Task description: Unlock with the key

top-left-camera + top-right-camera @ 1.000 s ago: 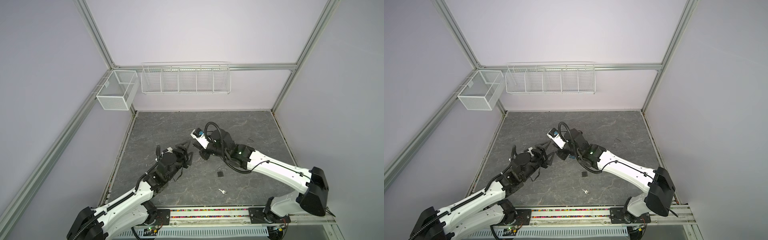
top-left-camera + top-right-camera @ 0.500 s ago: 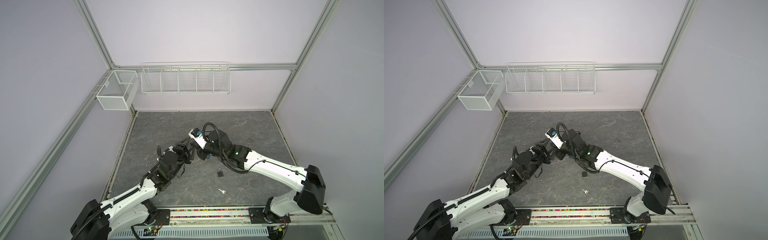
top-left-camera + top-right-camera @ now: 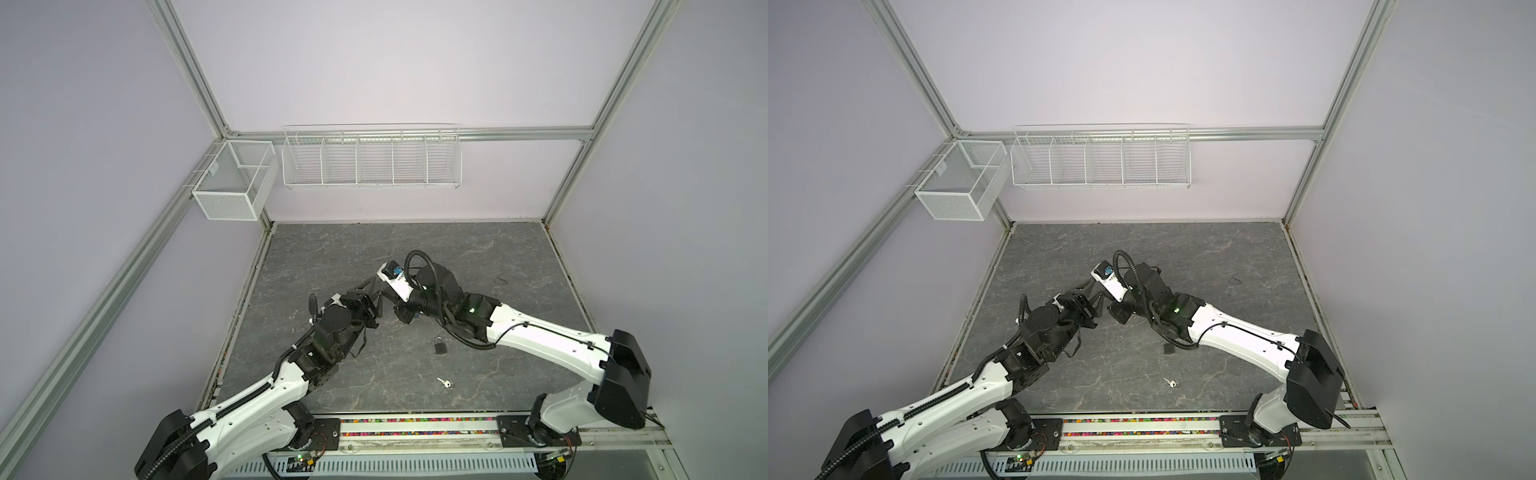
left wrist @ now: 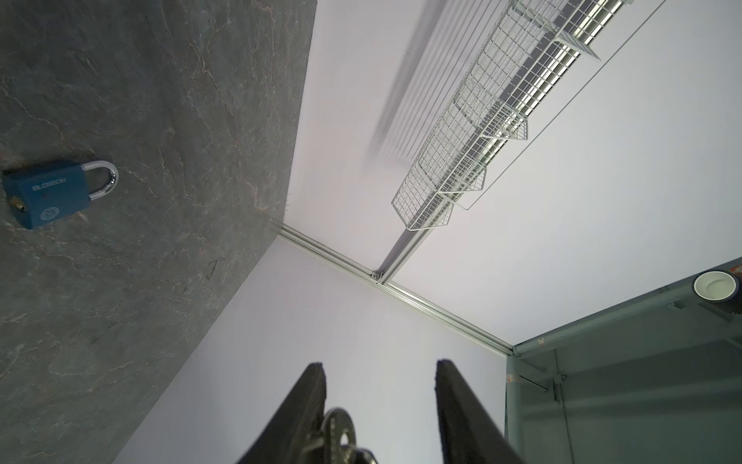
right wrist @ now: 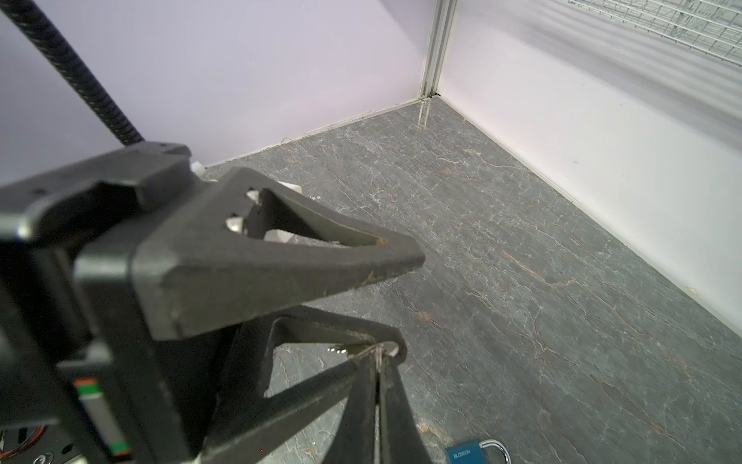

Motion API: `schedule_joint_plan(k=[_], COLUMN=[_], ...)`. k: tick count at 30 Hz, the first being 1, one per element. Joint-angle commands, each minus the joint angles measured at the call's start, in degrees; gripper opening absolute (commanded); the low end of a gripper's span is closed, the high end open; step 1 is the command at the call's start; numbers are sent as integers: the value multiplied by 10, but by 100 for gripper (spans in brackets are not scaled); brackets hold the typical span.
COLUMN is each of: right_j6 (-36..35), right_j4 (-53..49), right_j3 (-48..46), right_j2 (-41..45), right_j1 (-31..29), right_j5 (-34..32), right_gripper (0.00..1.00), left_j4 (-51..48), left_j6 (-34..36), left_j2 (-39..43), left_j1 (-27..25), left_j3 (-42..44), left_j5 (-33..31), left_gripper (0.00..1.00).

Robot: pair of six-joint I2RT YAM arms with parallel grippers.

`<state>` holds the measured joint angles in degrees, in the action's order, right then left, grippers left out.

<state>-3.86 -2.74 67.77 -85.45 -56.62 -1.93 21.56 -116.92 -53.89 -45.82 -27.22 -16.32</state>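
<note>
The two arms meet above the dark grey table, a little left of its middle.

The right fingers are pressed tight together. They pinch a small silver key at their tips and hold it in the gap between the left fingers. The left fingers stand apart with a clear gap, so they are open.

In the left wrist view, the key's round end has a ring on it and sits right against one left finger. That finger is touching the key. The second left finger is clear of it. In the right wrist view, the key sits at the tip of the lower left finger.

The black padlock lies flat on the table, a bit right of the middle and toward the front edge. It is close to the right arm but apart from both sets of fingers. Its shiny loop is shut.

A second key lies on the table, closer to the front edge. It is near the padlock but not touching it.

A white wire rack hangs on the back wall. A white mesh box hangs on the left wall by the back left corner.
</note>
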Motion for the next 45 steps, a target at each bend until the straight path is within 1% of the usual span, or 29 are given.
schedule_joint_plan(k=[1, 3, 7, 12, 18, 22, 26, 29, 32, 34, 39, 40, 41, 43, 45], right_j6=[-6, -5, -4, -5, -6, -6, -5, -6, -6, -5, 4, 11, 17, 35, 61], right_j4=[1, -1, -3, -5, -2, -4, -2, -1, 0, -1, -7, -15, -26, -56, -80], right_j3=[-10, -12, -18, -20, -22, -25, -29, -26, -24, -24, -20, -14, -6, 13, 24], right_j2=[29, 33, 41, 42, 45, 46, 50, 49, 47, 47, 52, 53, 54, 60, 69], right_j1=[-2, -2, -2, -2, -2, -2, -2, -2, -2, -2, -2, -2, -2, -1, 1], right_j5=[-2, -2, -1, 2, 1, 1, 0, 0, 1, 3, 7, 7, 7, 11, 12], right_gripper=[6, 7, 7, 7, 7, 7, 7, 6, 7, 7, 7, 9, 17, 36, 42], left_j4=[-1, -4, -6, 2, 2, -7, -13, -13, -11, -11, -12, -6, 0, 13, 33], left_j6=[-2, 3, 5, 10, 13, 16, 18, 20, 20, 21, 32, 42, 52, 89, 138], left_j2=[0, 2, 2, -6, -13, -8, -6, -10, -13, -14, -13, -15, -16, -20, -23], left_j1=[-1, -1, -1, -1, -1, -1, -1, -1, -1, -1, 0, 1, 5, 16, 26], left_j3=[-9, -10, -11, -17, -21, -23, -25, -29, -28, -28, -30, -32, -33, -41, -54], left_j5=[-9, -13, -16, -13, -7, -10, -11, -10, -10, -10, -18, -20, -18, -13, -7], left_gripper=[44, 43, 37, 32, 22, 19, 14, 10, 3, 1, 0, 0, 0, 0, 0])
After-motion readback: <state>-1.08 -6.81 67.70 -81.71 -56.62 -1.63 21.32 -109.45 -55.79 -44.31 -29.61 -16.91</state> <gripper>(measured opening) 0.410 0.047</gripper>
